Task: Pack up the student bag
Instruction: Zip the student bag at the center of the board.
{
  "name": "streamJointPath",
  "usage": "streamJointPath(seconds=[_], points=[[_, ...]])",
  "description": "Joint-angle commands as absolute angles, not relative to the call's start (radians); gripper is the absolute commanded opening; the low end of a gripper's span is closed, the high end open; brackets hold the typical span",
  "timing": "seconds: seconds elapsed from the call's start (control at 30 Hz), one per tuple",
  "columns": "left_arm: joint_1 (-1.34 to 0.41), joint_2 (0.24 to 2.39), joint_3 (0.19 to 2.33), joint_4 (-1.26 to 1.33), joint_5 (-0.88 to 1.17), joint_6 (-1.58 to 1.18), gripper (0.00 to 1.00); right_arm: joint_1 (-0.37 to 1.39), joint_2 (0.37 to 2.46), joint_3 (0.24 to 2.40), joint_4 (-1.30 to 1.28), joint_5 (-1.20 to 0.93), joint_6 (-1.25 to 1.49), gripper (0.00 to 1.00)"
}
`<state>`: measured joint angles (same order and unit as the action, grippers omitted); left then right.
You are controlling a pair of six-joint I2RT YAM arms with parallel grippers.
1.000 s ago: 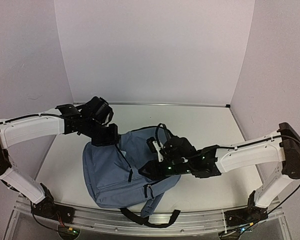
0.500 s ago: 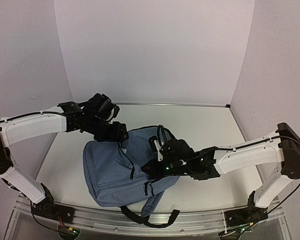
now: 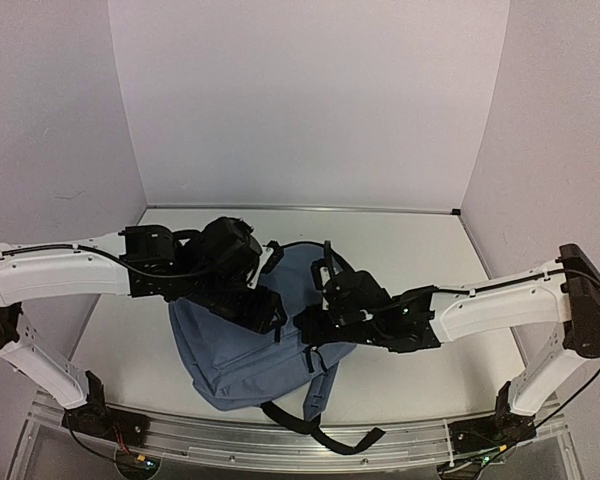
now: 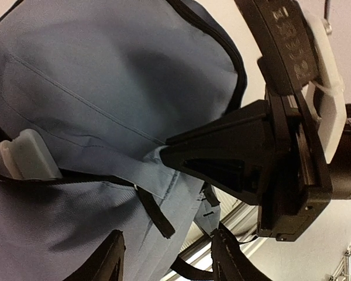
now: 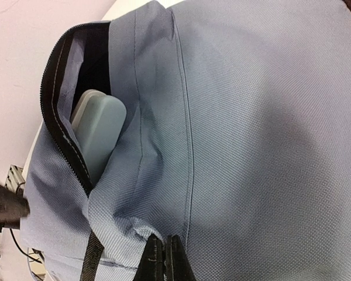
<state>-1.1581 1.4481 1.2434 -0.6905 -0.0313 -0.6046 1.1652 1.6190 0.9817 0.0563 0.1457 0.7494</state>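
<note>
Left arm has swung in from the far-left corner of the student bag to a position over its middle, close beside the right tool. The bag has bunched narrower, and its loose strap now trails further along the near edge.

Arm pose: the left arm reaches low across from the left side, wrist bent downward. The left tool stands with its jaws spread above the fabric, holding nothing. The right arm stretches almost level from the right. Its tool is pressed together on a fold of blue-grey fabric just below the pocket opening.

Task item: the bag lies flat at centre-left of the bench. Its long axis runs from far-centre toward the near-left, and the black strap spills over the front rail. The zipper of one pocket stands parted. A pale grey-blue rounded case sits partly inside, one end showing at the mouth.

Surroundings: the bench is white and matte. Plain pale walls enclose it on the left, far and right sides.
</note>
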Motion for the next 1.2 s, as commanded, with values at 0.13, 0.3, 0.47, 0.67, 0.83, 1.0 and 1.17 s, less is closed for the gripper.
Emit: streamJointPath(seconds=[0.13,0.3,0.47,0.67,0.83,1.0,1.17], points=[[-1.202,1.506,1.252,-0.702,-0.117,-0.718,0.48,1.147,1.594,1.037,0.072,0.222,0.779,0.00],[-1.203,1.527,1.255,-0.666,-0.128,-0.707,0.48,1.148,1.577,1.025,0.072,0.222,0.786,0.00],[-1.204,1.566,1.265,-0.663,-0.119,-0.706,0.41,1.147,1.561,1.015,0.072,0.229,0.792,0.00],[-1.204,1.587,1.251,-0.677,-0.140,-0.734,0.39,1.148,1.551,1.012,0.072,0.238,0.795,0.00],[-1.207,1.617,1.267,-0.726,-0.188,-0.744,0.35,1.147,1.551,1.017,0.072,0.240,0.795,0.00],[-1.210,1.645,1.289,-0.765,-0.221,-0.744,0.18,1.148,1.542,1.014,0.072,0.248,0.795,0.00],[-1.213,1.646,1.287,-0.759,-0.234,-0.749,0.02,1.148,1.536,1.007,0.072,0.255,0.798,0.00]])
